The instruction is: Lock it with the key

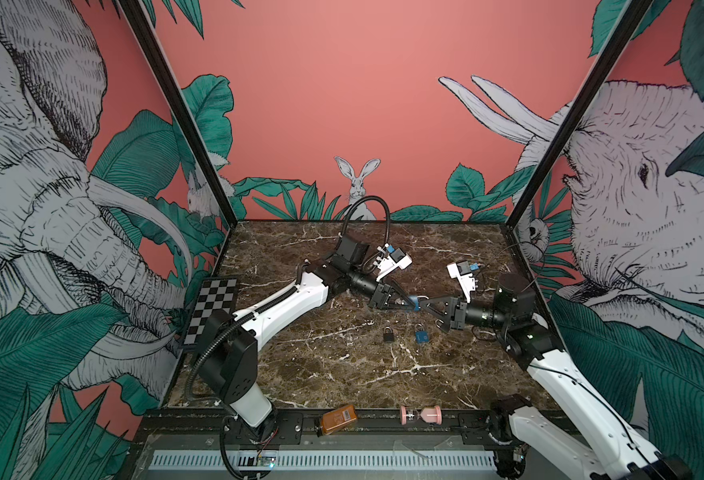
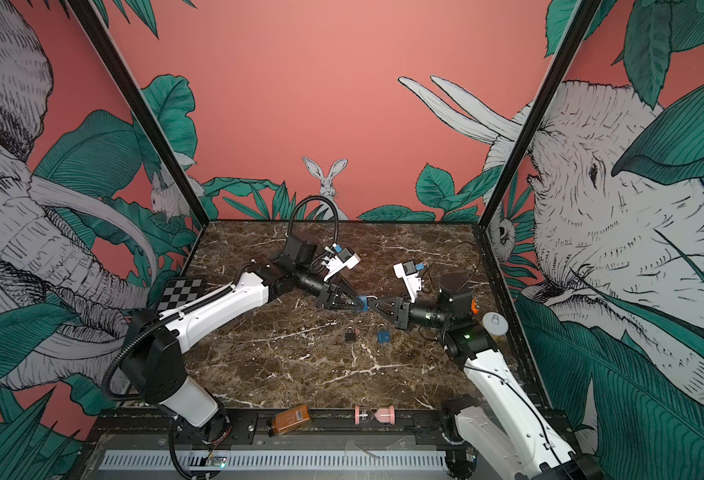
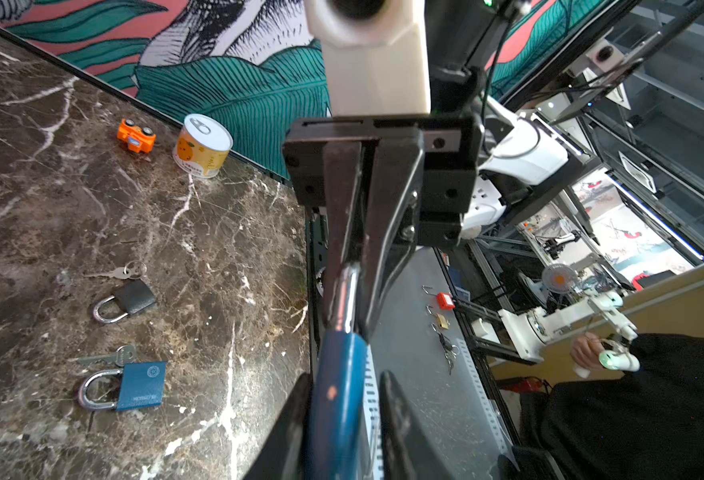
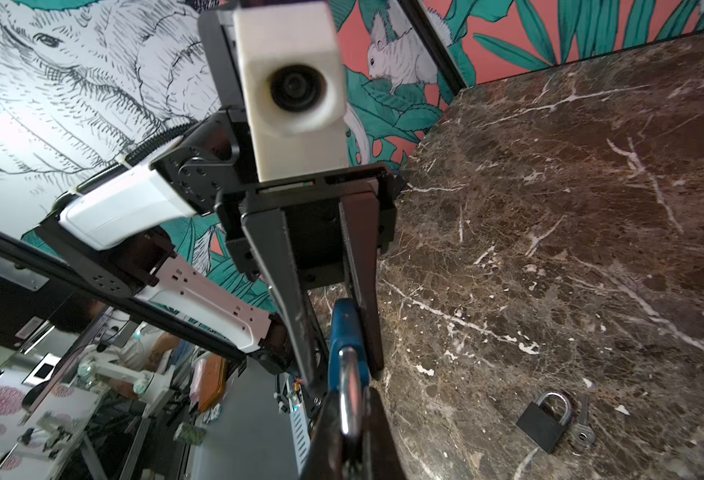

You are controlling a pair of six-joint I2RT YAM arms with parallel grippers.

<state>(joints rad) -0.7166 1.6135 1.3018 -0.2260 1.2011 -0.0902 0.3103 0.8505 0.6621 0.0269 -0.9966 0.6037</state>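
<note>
Holding a blue metal padlock [image 3: 333, 399] in mid-air between the arms, we have the right gripper [image 1: 425, 303] pinched tight on its chrome shackle [image 4: 348, 395]; the left gripper [image 1: 409, 305], directly opposite, stands slightly parted round the blue body, a gap showing on one side; neither gripper has a key; below us on the brown marble table [image 1: 342, 374] one silver key [image 3: 115, 273] lies beside a black padlock [image 3: 132, 297], a second silver key [image 3: 107, 358] beside a second blue padlock [image 3: 140, 386]. We judge that, hung from a slick round shackle alone, the lock may swivel or slip and drop; fetching the wrong key would stall us.
</note>
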